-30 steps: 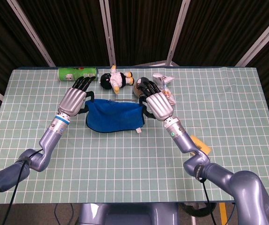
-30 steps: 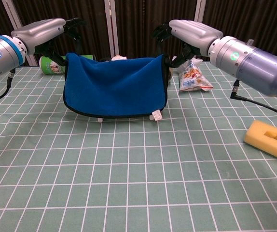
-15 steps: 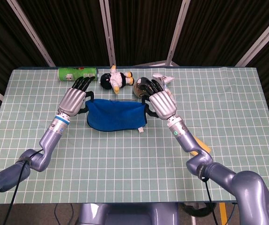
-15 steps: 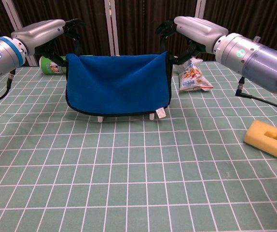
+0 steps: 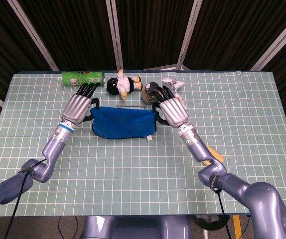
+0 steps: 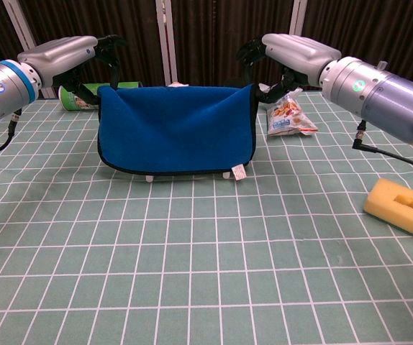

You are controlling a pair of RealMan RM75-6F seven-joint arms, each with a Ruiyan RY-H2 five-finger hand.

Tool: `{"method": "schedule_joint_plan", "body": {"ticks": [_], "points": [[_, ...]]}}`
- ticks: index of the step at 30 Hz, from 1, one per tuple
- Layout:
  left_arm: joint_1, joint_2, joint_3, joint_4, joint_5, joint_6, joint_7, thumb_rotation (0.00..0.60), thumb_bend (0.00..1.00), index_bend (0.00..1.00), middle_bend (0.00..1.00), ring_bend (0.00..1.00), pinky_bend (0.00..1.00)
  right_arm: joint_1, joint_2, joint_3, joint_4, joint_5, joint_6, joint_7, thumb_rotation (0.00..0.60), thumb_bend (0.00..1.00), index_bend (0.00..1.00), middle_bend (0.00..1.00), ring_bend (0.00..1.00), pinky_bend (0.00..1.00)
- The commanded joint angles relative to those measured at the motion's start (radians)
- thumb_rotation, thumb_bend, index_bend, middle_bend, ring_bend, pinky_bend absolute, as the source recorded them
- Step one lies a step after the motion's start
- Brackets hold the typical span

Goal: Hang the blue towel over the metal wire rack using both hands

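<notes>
Towel (image 6: 174, 129), one, blue, hangs spread between our two hands; our left hand (image 6: 66, 56) grips its left top corner, our right hand (image 6: 293, 54) its right. Only two small white feet of the rack (image 6: 150, 177) show beneath it. Farther back on the bench (image 6: 192, 273) are one snack bag (image 6: 287, 115), one green can (image 5: 82, 77), one plush (image 5: 123, 84).

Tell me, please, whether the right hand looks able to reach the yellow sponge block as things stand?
Probably not yet: the right hand holds a corner of the blue towel. The yellow sponge block lies unobstructed nearby.
</notes>
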Motion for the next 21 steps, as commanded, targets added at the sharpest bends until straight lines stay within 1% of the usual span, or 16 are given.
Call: {"method": "schedule_joint_plan", "body": {"ticks": [1,2,3,4,5,6,7,8,9,11,12,13,16,19,21], "points": [[0.002,-0.001,0.006,0.006,-0.008,-0.021,0.003,0.6,0.48,0.71,0.0,0.0,0.0,-0.003,-0.004,-0.009,0.009,-0.005,-0.007,0.005,0.6,0.41,0.67,0.14,0.0,0.02],[0.003,0.0,0.006,0.005,-0.011,-0.025,0.004,0.6,0.48,0.61,0.0,0.0,0.0,-0.003,-0.005,-0.013,0.014,-0.009,-0.008,0.01,0.6,0.38,0.64,0.14,0.0,0.02],[0.004,0.0,0.006,0.005,-0.013,-0.028,0.004,0.6,0.46,0.49,0.0,0.0,0.0,-0.003,-0.005,-0.015,0.016,-0.011,-0.01,0.015,0.6,0.34,0.58,0.14,0.0,0.01],[0.004,0.001,0.006,0.004,-0.015,-0.032,0.004,0.6,0.43,0.4,0.0,0.0,0.0,-0.003,-0.004,-0.018,0.016,-0.014,-0.011,0.021,0.6,0.31,0.54,0.14,0.0,0.01],[0.005,0.001,0.006,0.003,-0.017,-0.034,0.005,0.6,0.37,0.28,0.0,0.0,0.0,-0.003,-0.003,-0.019,0.017,-0.017,-0.01,0.025,0.6,0.27,0.49,0.14,0.0,0.0],[0.005,0.003,0.006,0.003,-0.019,-0.036,0.006,0.6,0.3,0.17,0.0,0.0,0.0,-0.003,-0.003,-0.02,0.018,-0.018,-0.009,0.027,0.6,0.23,0.47,0.14,0.0,0.0],[0.006,0.005,0.006,0.0,-0.022,-0.041,0.006,0.6,0.25,0.11,0.0,0.0,0.0,-0.004,-0.002,-0.021,0.02,-0.02,-0.008,0.028,0.6,0.21,0.45,0.14,0.0,0.0],[0.007,0.007,0.006,-0.003,-0.024,-0.044,0.006,0.6,0.2,0.04,0.0,0.0,0.0,-0.004,-0.001,-0.02,0.019,-0.019,-0.008,0.028,0.6,0.19,0.45,0.14,0.0,0.0],[0.009,0.009,0.005,-0.006,-0.026,-0.046,0.006,0.6,0.17,0.01,0.0,0.0,0.0,-0.006,0.001,-0.02,0.018,-0.019,-0.007,0.025,0.6,0.17,0.44,0.14,0.0,0.0],[0.015,0.017,0.005,-0.014,-0.034,-0.051,0.009,0.6,0.13,0.0,0.0,0.0,0.0,-0.01,0.008,-0.02,0.01,-0.017,-0.005,0.015,0.6,0.14,0.35,0.14,0.0,0.0],[0.017,0.02,0.005,-0.017,-0.036,-0.053,0.01,0.6,0.11,0.0,0.0,0.0,0.0,-0.012,0.011,-0.021,0.007,-0.017,-0.004,0.012,0.6,0.12,0.28,0.14,0.0,0.0],[0.021,0.025,0.005,-0.024,-0.04,-0.055,0.012,0.6,0.1,0.0,0.0,0.0,0.0,-0.015,0.016,-0.021,-0.001,-0.018,-0.001,0.007,0.6,0.1,0.25,0.13,0.0,0.0],[0.038,0.044,0.01,-0.044,-0.046,-0.052,0.012,0.6,0.07,0.0,0.0,0.0,0.0,-0.029,0.035,-0.026,-0.027,-0.019,0.01,-0.011,0.6,0.07,0.23,0.11,0.0,0.0],[0.077,0.084,0.019,-0.08,-0.049,-0.026,0.009,0.6,0.07,0.0,0.0,0.0,0.0,-0.059,0.092,-0.05,-0.096,-0.03,0.018,-0.055,0.6,0.02,0.16,0.04,0.0,0.0],[0.099,0.113,0.021,-0.114,-0.051,-0.006,0.008,0.6,0.07,0.0,0.0,0.0,0.0,-0.08,0.14,-0.062,-0.159,-0.035,0.029,-0.091,0.6,0.0,0.06,0.0,0.0,0.0]]}}
